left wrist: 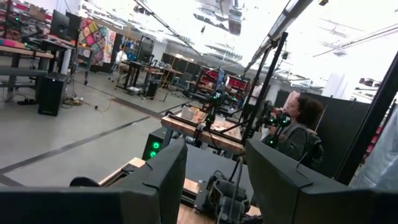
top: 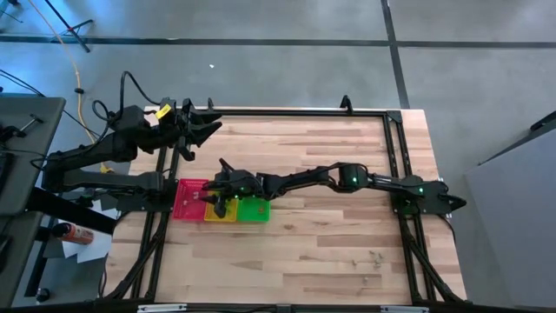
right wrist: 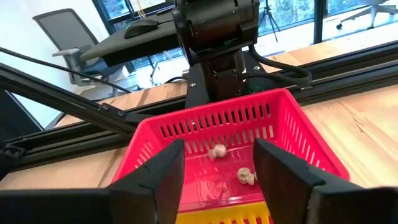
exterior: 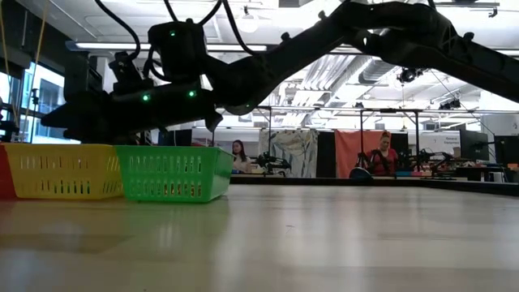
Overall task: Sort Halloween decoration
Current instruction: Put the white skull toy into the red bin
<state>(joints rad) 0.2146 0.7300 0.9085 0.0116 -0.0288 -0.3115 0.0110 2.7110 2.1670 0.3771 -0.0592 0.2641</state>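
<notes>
High view, right gripper: we see the right gripper point(top: 217, 193) reached across the counter point(top: 347, 252) over the seam between the red tray point(top: 186, 202) and the yellow tray point(top: 219, 211); the green tray point(top: 254, 209) sits next in the row.
High view, left gripper: the left gripper point(top: 208, 122) waits at the far left corner of the counter, fingers parted, nothing between them.
Low view: we make out the yellow tray point(exterior: 61, 170) and green tray point(exterior: 172, 172) side by side, slotted walls upright; no trinkets show through from here.
Left wrist view: its fingers point(left wrist: 165, 177) stand apart and empty, looking out into the room, where a person point(left wrist: 298, 130) sits.
Right wrist view, gripper state: the right gripper point(right wrist: 217, 171) is spread and holds nothing, hovering above the red tray point(right wrist: 298, 124).
Right wrist view, decoration: two pale trinkets point(right wrist: 217, 151) of the Halloween decoration lie loose on the red tray's floor, near each other.
Handling, our judgement: they look light, hard and lumpy, likely to skid or roll on smooth plastic.
Where to hold, our judgement: we would pinch one across its widest middle, fingertips low to the tray floor, one piece at a time.
</notes>
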